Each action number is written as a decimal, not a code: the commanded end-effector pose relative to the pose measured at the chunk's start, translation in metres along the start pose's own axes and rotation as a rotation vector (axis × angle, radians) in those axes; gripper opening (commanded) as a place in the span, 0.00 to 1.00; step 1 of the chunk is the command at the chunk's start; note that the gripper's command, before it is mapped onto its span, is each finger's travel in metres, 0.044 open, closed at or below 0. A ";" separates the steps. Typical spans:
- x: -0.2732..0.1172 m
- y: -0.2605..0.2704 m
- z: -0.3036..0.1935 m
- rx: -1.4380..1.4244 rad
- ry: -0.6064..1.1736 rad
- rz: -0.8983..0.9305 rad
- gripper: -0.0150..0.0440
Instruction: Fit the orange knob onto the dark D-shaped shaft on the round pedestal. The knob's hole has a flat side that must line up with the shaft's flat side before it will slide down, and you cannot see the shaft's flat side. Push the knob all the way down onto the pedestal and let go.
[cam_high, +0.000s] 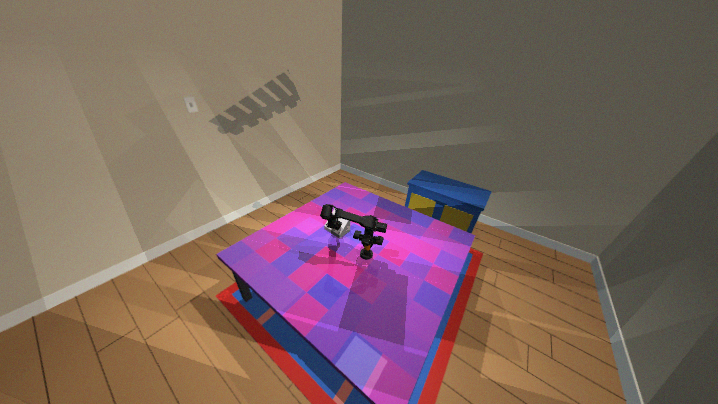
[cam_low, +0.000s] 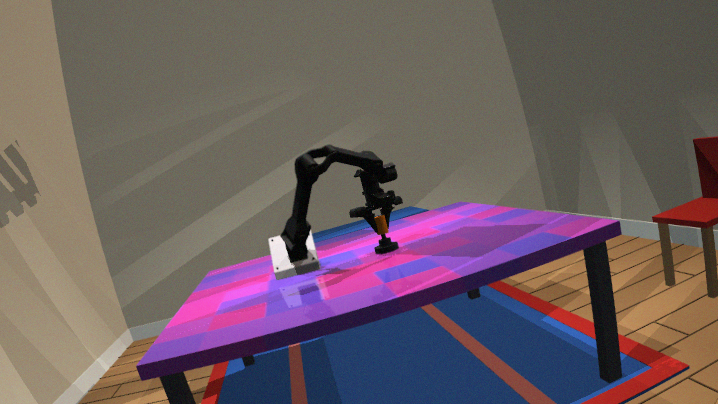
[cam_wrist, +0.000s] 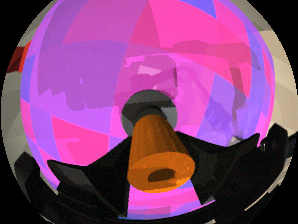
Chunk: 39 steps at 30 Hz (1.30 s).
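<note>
The orange knob (cam_high: 368, 247) (cam_low: 382, 225) (cam_wrist: 160, 155) is clamped between the jaws, which press on it from opposite sides, over the round pedestal (cam_high: 366, 255) (cam_low: 386, 247) (cam_wrist: 171, 117).

From left to right in the exterior view, a toothed shadow (cam_low: 17, 183) falls on the wall at the far left. Next comes the white base plate (cam_high: 344, 231) (cam_low: 275, 256), lying on the bench (cam_high: 426, 346) (cam_low: 190, 341) (cam_wrist: 85, 75), whose top is patched in pink, purple and blue. The black arm (cam_high: 351, 217) (cam_low: 302, 195) rises from that plate, bends over at its elbow and reaches rightward, its wrist dropping toward the pedestal. Under the bench lies a blue rug (cam_high: 466, 296) (cam_low: 376, 361) with a red border.

Farther right, the jaws point downward with the knob between them. A short length of the dark shaft (cam_low: 384, 238) shows between the knob's lower end and the pedestal, so the knob is not fully down. Whether the shaft's tip has entered the hole is hidden, and whether the flat sides line up I cannot tell. The wrist view shows the knob's near end with a dark opening in it; its far end covers part of the pedestal. At the far right stands a red chair (cam_low: 687, 211), well apart from the bench.
</note>
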<state>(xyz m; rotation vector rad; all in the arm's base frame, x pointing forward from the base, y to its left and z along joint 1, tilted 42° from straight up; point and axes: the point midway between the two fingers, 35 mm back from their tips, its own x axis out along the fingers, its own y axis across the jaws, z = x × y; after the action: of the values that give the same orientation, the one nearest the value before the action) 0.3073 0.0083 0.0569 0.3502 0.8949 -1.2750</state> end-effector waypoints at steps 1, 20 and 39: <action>-0.001 0.001 0.000 0.131 0.001 0.002 0.25; 0.003 0.001 -0.001 0.141 0.001 0.002 0.25; 0.002 0.001 -0.001 0.351 0.002 0.002 0.25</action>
<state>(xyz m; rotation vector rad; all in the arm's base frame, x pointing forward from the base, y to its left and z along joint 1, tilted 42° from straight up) 0.3077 0.0079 0.0562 0.6041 0.6879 -1.4214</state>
